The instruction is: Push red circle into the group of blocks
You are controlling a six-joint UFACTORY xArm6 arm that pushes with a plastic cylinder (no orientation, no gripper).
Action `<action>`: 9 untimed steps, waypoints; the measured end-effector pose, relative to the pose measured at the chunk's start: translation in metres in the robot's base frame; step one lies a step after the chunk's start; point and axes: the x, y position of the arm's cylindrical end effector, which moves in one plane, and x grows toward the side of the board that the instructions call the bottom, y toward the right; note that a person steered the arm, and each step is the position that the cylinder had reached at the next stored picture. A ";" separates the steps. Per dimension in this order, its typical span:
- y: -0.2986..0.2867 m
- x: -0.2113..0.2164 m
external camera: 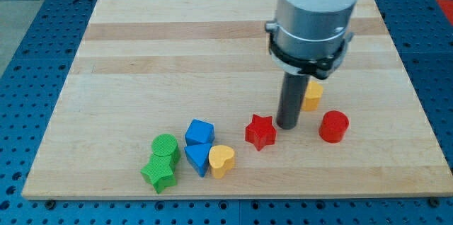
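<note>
The red circle lies on the wooden board at the lower right. My tip rests on the board about a block's width to the left of the red circle, just right of the red star. A yellow block sits partly hidden behind the rod, above the red circle. Further left is a cluster: a blue block, a blue triangle, a yellow heart, a green circle and a green star.
The arm's wide grey and white body hangs over the upper right of the board. A blue perforated table surrounds the board. The bottom edge of the board runs close below the cluster.
</note>
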 end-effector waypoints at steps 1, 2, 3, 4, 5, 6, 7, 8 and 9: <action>-0.037 0.015; -0.050 0.017; -0.036 0.016; -0.014 0.019; 0.006 0.027; 0.028 0.041; 0.062 0.048; 0.108 0.045; 0.123 0.034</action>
